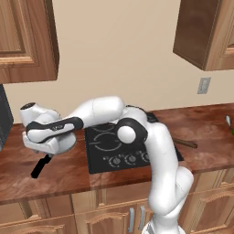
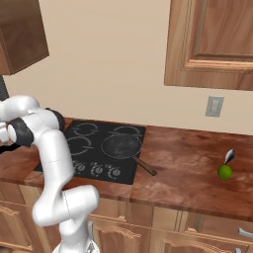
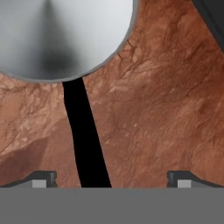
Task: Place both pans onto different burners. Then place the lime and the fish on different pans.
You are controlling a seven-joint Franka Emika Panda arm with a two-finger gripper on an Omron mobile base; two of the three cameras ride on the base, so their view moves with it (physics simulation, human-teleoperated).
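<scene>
Hanging over the left part of the bench, the arm's hand covers most of the silver pan in the left base view; only that pan's black handle pokes out below it, at the lower left of the frame. The hand view, looking straight down, gives what the base views hide: the silver pan fills the upper left, cut off by the top and left edges, and its black handle runs down to the bottom of the frame between the two finger tips. The gripper has its jaws spread wide, released and grasping nothing, with the handle left of centre between them.

The right base view shows the dark pan sitting on the cooktop at its right front ring, handle reaching out over the bench toward the lower right. Centre right in that frame lies the lime, just beside a small silvery thing too small to make out. In the left base view the arm blocks part of the cooktop.
</scene>
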